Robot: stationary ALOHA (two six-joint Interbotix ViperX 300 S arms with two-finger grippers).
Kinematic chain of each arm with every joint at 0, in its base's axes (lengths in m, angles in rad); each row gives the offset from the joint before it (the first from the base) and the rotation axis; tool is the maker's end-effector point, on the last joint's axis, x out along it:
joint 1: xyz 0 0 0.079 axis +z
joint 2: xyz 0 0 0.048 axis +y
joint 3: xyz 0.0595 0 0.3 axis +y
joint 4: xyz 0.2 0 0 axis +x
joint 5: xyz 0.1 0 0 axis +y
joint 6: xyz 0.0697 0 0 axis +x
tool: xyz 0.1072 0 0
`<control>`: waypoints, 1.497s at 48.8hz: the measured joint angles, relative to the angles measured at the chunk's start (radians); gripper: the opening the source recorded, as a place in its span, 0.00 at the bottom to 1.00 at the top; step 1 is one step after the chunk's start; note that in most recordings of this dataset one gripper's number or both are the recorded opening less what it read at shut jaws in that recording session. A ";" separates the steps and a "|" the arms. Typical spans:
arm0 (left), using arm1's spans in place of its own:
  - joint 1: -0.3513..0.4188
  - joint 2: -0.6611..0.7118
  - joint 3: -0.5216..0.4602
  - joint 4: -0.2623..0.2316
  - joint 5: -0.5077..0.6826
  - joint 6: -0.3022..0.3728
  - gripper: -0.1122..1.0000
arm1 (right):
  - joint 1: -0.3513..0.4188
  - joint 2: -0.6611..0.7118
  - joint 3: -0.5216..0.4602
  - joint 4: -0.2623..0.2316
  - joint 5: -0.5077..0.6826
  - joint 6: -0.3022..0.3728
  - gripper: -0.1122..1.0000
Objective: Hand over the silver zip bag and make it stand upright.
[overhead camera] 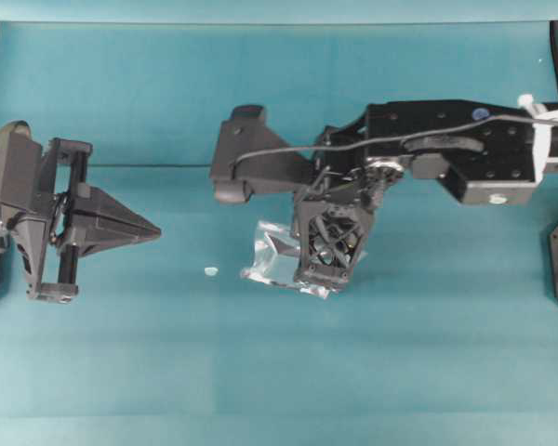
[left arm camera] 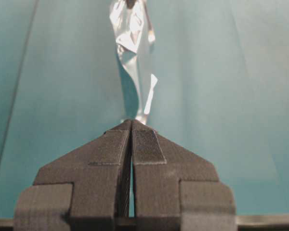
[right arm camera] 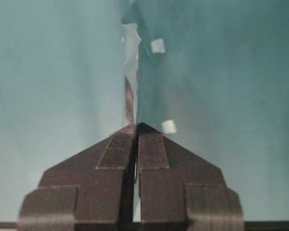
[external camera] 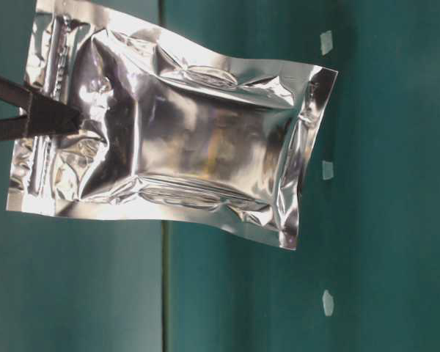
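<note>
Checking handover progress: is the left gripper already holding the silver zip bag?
No. In the overhead view the left gripper sits shut and empty, apart from the silver zip bag, which the right gripper holds.

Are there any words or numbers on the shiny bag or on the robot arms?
None can be read.
Silver zip bag: plain foil, no print showing.
Right gripper, holding the bag: no lettering.
Left gripper: no lettering.
White scraps on the table: blank.
</note>
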 measured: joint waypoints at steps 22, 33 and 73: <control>0.000 0.000 0.002 0.000 -0.002 0.002 0.05 | 0.000 0.049 -0.005 -0.017 -0.029 -0.170 0.13; 0.000 0.002 0.002 0.002 -0.005 0.000 0.05 | 0.002 0.060 -0.011 -0.038 -0.044 -0.199 0.13; 0.025 -0.018 0.094 0.002 -0.029 -0.031 0.81 | 0.005 0.115 -0.098 -0.046 0.017 -0.250 0.13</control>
